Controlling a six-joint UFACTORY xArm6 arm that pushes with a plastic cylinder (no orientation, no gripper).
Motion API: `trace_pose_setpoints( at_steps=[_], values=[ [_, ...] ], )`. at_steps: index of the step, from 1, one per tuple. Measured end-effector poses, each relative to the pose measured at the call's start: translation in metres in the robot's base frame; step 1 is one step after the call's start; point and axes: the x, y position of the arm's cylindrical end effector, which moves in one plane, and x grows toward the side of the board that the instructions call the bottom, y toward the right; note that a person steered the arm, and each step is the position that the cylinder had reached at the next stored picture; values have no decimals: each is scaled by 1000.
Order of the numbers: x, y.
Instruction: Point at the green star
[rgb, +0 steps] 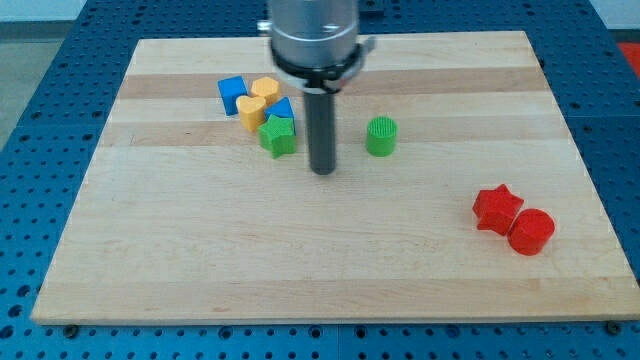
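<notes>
The rod has no jaws and holds nothing — its tip (322, 171) rests just right of the green star (278, 135), in the board's (300, 270) upper-middle area, seemingly close enough to point without pushing it.

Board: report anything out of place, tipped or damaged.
Nothing stands out. The blocks sit flat on the wooden board, none broken. My tip rests between the green star and the green cylinder, touching neither.
</notes>
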Motion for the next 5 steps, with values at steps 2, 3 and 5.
trace_pose_setpoints(
  at_steps=[2, 3, 5],
  values=[
    [0, 61],
    [5, 50],
    [31, -5]
  ],
)
